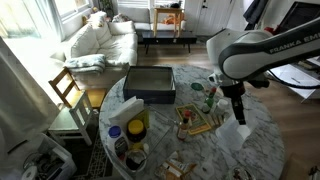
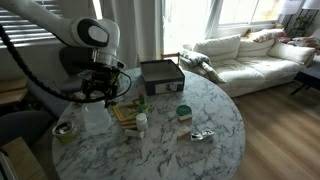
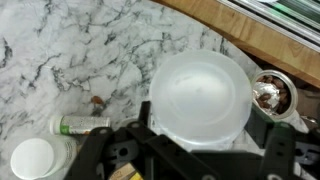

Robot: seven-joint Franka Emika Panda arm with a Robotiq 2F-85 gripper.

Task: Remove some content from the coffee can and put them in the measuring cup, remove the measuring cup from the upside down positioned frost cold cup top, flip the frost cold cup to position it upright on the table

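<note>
Held in claw (image 3: 192,152): frost cold cup (image 3: 200,95)

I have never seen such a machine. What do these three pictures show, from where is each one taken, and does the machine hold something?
It is one robot arm with a two-fingered gripper. Two pictures come from cameras standing in the room; both show the arm over a round marble table, with a sofa nearby. The third comes from a camera on the wrist, looking down. Below it is a large frosted cup, between the fingers, which hold it. On the table: a dark box, a small jar and a small bottle lying on its side.
</note>
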